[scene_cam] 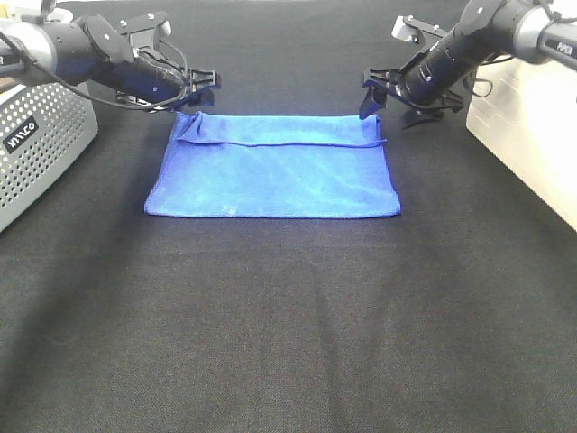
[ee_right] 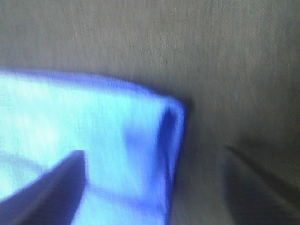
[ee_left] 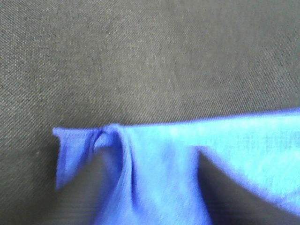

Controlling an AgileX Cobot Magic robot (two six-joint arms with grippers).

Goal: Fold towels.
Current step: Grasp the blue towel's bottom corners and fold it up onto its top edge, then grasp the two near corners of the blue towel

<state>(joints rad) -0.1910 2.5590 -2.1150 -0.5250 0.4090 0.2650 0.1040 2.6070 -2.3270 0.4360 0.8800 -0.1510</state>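
Containers:
- Grey perforated basket [scene_cam: 41, 144], at the counter's [scene_cam: 288, 343] left edge near the far left corner. Lettering on its side; I cannot see what is in it.
- White bin [scene_cam: 527, 135], at the right edge near the far right corner. Its inside is out of view.

Task item:
- Blue towel [scene_cam: 270, 176], lying flat toward the far edge of the counter, midway between the left and right edges. A narrow strip is turned over along its far side, with a puckered ridge at the far left corner.

Jaws:
- My left jaws are low at the towel's far left corner and parted moderately. The two dark fingers [ee_left: 79, 197] are apart with a bunched ridge of cloth between them. They are not clamped on it, as far as the blurred wrist view shows.
- My right jaws are low at the towel's far right corner and spread wide. One finger [ee_right: 51, 192] is over the cloth and the other over bare counter. The doubled corner edge lies between them.

Surroundings:
- The black cloth counter around the towel is bare. The basket and bin stand well apart from the towel.
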